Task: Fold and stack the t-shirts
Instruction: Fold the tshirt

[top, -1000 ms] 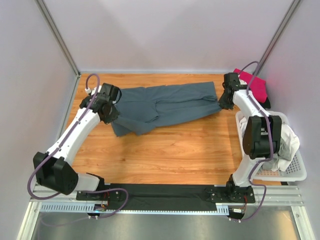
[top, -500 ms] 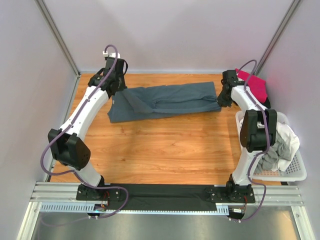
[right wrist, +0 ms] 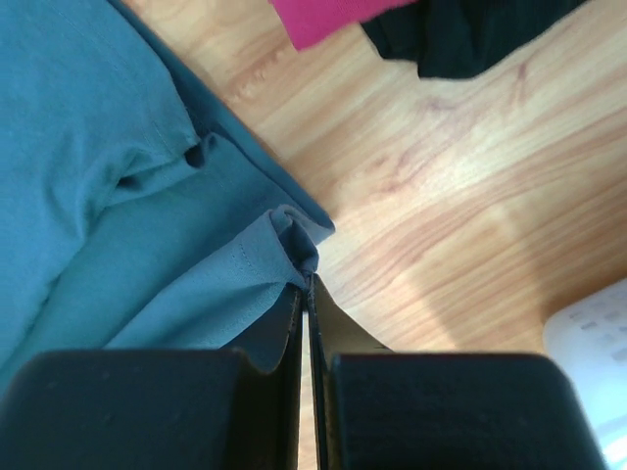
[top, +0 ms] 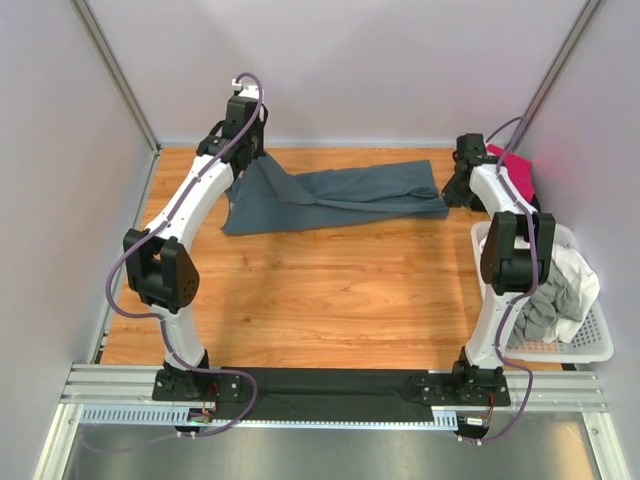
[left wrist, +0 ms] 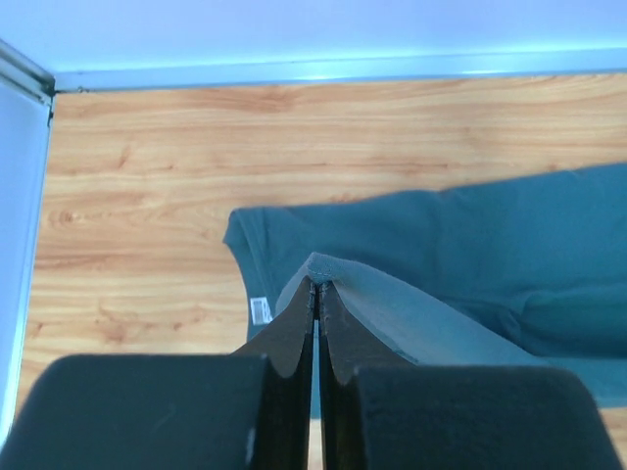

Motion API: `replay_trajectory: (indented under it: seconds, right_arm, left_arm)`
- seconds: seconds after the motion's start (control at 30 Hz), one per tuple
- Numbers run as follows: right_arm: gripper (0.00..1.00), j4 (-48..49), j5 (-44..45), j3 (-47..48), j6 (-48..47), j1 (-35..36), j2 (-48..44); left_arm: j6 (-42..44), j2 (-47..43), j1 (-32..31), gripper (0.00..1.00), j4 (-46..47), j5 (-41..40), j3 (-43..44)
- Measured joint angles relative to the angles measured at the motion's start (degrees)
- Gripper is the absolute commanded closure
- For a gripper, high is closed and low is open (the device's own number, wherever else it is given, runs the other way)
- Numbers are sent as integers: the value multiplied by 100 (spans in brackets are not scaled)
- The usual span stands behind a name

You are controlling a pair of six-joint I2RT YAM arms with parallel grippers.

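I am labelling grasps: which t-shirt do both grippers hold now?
The large blue-grey t-shirt. The left gripper and the right gripper each pinch an edge of it; the pink t-shirt and the black t-shirt lie apart, untouched.

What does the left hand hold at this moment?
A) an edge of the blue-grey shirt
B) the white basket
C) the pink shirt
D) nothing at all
A: in the left wrist view the left hand is shut on a raised fold of the blue-grey shirt.
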Motion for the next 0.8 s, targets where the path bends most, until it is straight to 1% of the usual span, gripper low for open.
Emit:
replay_trajectory:
  seconds: [0.27,0.43,0.57,0.8]
  right_arm:
    - [100,-87,-127,470,0,-7,317]
    - [100,-160,-210,844,0,-9,492]
    - [100,-236,-264,1141,2,-7,702]
    - [99,-352,-341,1504,87,-7,1012]
  left_arm:
    - [118,444,92,100,295,7,437]
    - [125,529,197,100,472,74,492]
    - [109,573,334,100,605,256,496]
    - [90,730,636,100,938,809,562]
